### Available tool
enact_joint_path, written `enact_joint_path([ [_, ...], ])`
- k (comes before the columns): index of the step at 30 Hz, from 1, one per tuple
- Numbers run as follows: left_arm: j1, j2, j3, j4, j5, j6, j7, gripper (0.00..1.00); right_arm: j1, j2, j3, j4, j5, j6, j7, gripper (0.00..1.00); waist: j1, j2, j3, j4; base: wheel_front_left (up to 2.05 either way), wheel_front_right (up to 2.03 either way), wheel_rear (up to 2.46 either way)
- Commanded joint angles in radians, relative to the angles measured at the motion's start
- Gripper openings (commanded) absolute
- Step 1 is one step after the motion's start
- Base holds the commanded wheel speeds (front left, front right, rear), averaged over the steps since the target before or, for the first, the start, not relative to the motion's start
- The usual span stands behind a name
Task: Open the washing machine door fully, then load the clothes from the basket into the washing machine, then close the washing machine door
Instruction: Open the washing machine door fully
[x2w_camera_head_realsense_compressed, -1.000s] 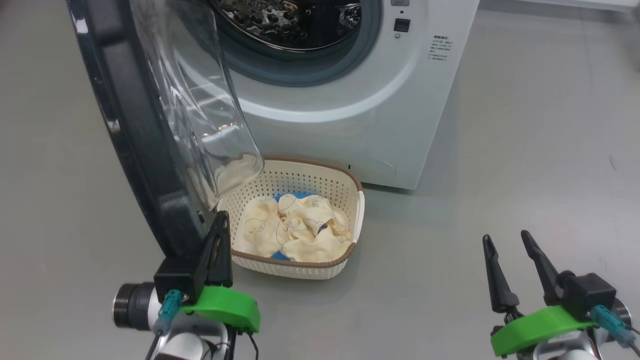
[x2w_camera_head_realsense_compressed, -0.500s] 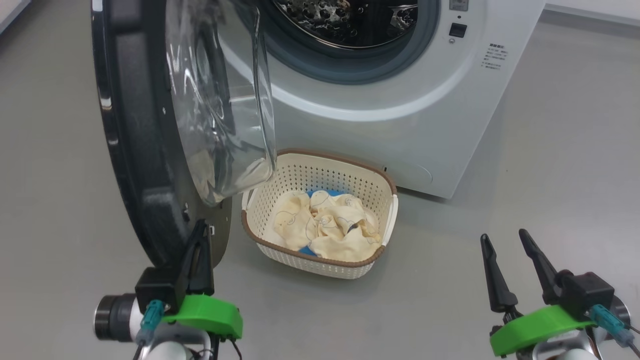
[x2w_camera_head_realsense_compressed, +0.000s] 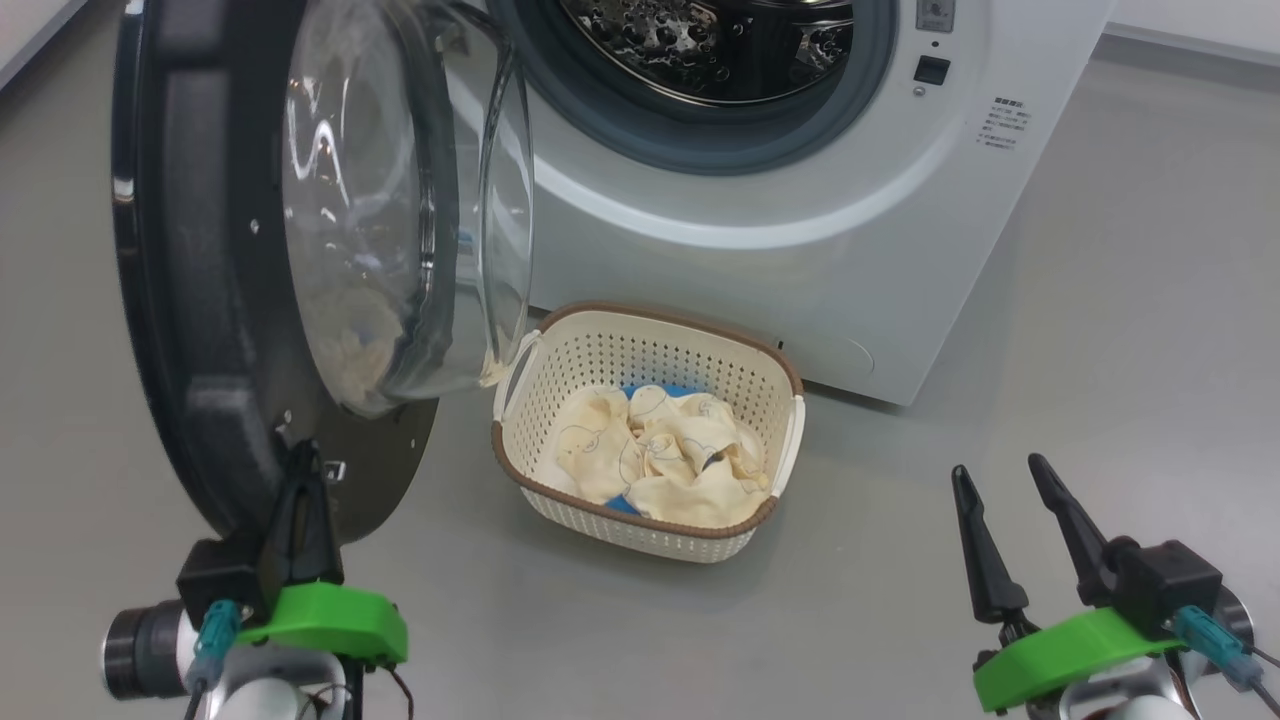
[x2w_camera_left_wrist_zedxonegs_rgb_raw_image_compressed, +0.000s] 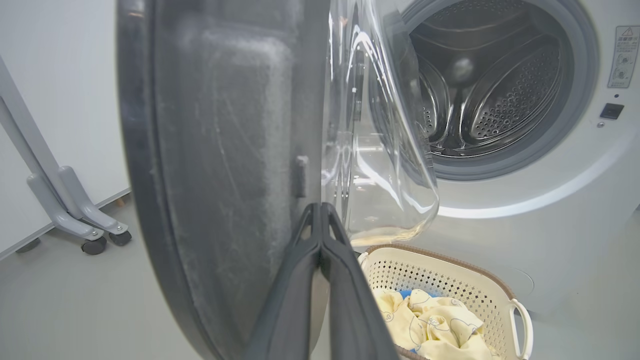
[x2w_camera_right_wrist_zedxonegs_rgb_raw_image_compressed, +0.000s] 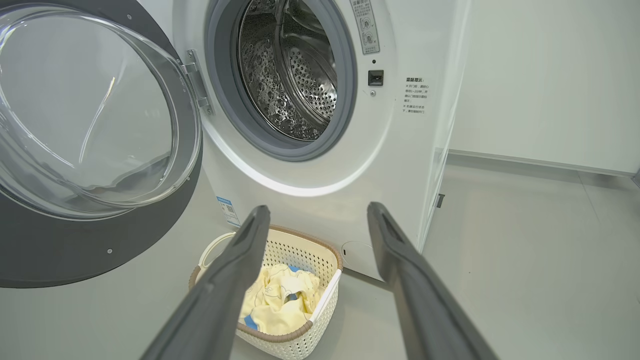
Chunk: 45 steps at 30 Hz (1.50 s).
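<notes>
L gripper (x2w_camera_head_realsense_compressed: 303, 462) pinched shut, empty, tips at lower rim of washing machine door (x2w_camera_head_realsense_compressed: 190, 300), straight ahead. R gripper (x2w_camera_head_realsense_compressed: 998, 468) wide, empty; clothes (x2w_camera_head_realsense_compressed: 660, 455) in basket (x2w_camera_head_realsense_compressed: 650, 316), fwd-left of it.

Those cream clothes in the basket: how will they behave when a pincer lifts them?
The pale cream-yellow bear-print clothes lie crumpled, so probably floppy, draping when lifted. They look thin, likely light. Pieces overlap in the perforated cream plastic basket, so one pinch may drag several.
</notes>
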<state>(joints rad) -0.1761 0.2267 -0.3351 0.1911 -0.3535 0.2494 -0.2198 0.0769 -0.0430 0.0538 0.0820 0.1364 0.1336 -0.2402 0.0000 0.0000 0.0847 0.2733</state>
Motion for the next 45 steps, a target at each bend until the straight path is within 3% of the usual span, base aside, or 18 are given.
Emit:
enact_joint_path([
  [1, -0.039, 0.038, 0.061, -0.017, -0.009, 0.152, -0.011, 0.0, -0.027, -0.007, 0.023, -0.035, -0.005, -0.003, 0.0, 1.0, 0.0, 0.0, 0.0, -0.003, 0.0, 0.0, 0.0],
  [6, -0.048, 0.057, 0.12, 0.009, -0.035, 0.164, -0.022, 0.0, -0.027, -0.007, 0.022, -0.039, -0.003, -0.003, 0.004, 1.0, 0.0, 0.0, 0.004, -0.017, 0.0, 0.0, 0.0],
  [23, -0.154, 0.136, 0.244, 0.211, -0.076, 0.123, -0.04, 0.0, -0.027, -0.007, 0.019, -0.057, 0.007, -0.003, 0.011, 1.0, 0.0, 0.0, 0.024, -0.05, 0.0, 0.0, 0.0],
  [45, -0.356, 0.208, 0.3, 0.458, -0.02, 0.056, -0.042, 0.0, -0.054, -0.007, 0.033, -0.073, 0.0, -0.003, 0.022, 1.0, 0.0, 0.0, 0.086, -0.08, 0.0, 0.0, 0.0],
])
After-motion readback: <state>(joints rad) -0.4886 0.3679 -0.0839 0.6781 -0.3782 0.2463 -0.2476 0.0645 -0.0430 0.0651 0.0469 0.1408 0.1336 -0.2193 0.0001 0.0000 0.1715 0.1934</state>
